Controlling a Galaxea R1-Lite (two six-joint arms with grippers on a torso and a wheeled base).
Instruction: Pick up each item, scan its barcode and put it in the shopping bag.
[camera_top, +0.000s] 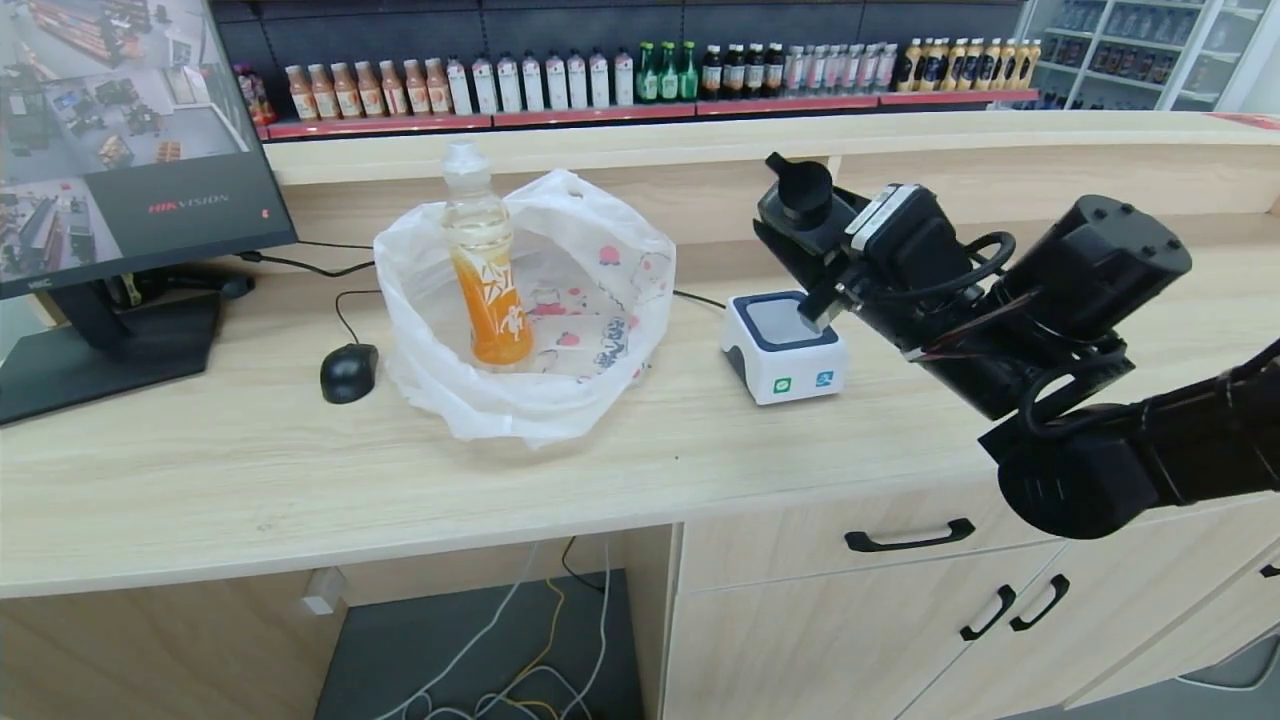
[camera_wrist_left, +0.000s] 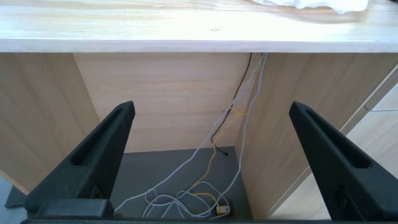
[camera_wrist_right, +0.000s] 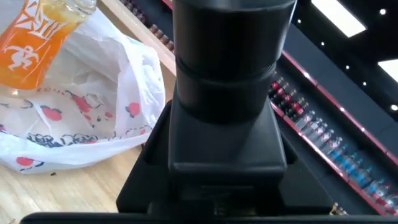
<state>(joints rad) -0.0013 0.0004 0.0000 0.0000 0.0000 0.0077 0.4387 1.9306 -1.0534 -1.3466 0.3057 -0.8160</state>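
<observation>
Before me lies a light wooden counter (camera_top: 300, 470). On its left end stands a monitor (camera_top: 120, 130) on a black stand (camera_top: 110, 345), showing several camera pictures. A black mouse (camera_top: 349, 372) lies on the counter near the stand, and its thin cable curves away toward the back. Behind the raised ledge (camera_top: 700, 140) I see a shelf (camera_top: 640, 105) with a long row of bottles, brown, white, green and dark. Under the counter on the right are a drawer handle (camera_top: 909, 537) and two door handles (camera_top: 1012, 607). In the open space below, loose cables (camera_wrist_left: 186, 193) hang down to the floor.

head high over counter (camera_top: 250, 500), left wrist below its edge, right wrist close, sharing shopping bag (camera_wrist_right: 130, 74)
</observation>
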